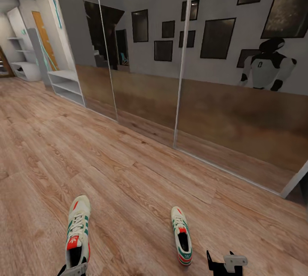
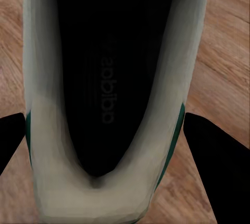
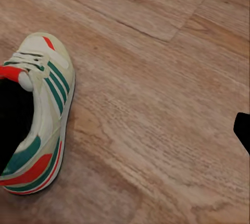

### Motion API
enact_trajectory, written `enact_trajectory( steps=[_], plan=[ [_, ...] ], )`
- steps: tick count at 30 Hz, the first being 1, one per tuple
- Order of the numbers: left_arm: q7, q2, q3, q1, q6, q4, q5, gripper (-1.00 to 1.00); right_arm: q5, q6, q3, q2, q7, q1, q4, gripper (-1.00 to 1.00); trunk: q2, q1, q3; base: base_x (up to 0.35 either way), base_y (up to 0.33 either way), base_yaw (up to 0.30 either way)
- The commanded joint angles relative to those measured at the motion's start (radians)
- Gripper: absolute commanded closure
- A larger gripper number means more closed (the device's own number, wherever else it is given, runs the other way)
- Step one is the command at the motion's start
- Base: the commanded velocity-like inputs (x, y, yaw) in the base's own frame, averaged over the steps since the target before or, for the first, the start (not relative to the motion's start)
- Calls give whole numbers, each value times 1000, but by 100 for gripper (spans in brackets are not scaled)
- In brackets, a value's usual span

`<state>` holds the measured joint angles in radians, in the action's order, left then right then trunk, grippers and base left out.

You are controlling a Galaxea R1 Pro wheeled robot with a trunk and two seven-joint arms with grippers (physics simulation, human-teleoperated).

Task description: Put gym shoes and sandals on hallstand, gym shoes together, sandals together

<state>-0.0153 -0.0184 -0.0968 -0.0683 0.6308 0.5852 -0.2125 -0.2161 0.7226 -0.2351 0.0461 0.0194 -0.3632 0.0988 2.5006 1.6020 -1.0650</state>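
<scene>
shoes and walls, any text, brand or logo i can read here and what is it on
"adidas": printed on the dark insole inside the left gym shoe, seen in the left wrist view with the left claw straddling its heel.
Logo patch on that shoe's red tongue: white adidas trefoil.
Right gym shoe: no readable text.
Dark wall frames: no readable text.

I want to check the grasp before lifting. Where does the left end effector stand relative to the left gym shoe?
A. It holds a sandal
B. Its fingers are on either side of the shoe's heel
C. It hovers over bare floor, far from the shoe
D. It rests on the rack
B: the left wrist view shows the dark fingers flanking the heel of the left gym shoe, with the left end effector centred over it.
</scene>
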Motion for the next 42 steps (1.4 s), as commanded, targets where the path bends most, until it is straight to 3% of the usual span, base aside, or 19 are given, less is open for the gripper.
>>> enact_trajectory(
  steps=[1, 12, 30, 42],
  plan=[
    [-3, 0, 0, -1, 3, -1, -4, 100, -10, 3, -7, 0, 2, 0, -1, -100, 0, 0, -1, 0, 0, 275],
    [-3, 0, 0, -1, 3, -1, -4, 100, -11, 3, -7, 0, 2, 0, -1, -100, 0, 0, -1, 0, 0, 248],
    [-5, 0, 0, -1, 3, -1, -4, 100, -11, 3, -9, 0, 2, 0, -1, -100, 0, 0, -1, 0, 0, 27],
    [-5, 0, 0, -1, 3, -1, -4, 100, -11, 3, -9, 0, 2, 0, -1, -100, 0, 0, -1, 0, 0, 241]
  ],
)
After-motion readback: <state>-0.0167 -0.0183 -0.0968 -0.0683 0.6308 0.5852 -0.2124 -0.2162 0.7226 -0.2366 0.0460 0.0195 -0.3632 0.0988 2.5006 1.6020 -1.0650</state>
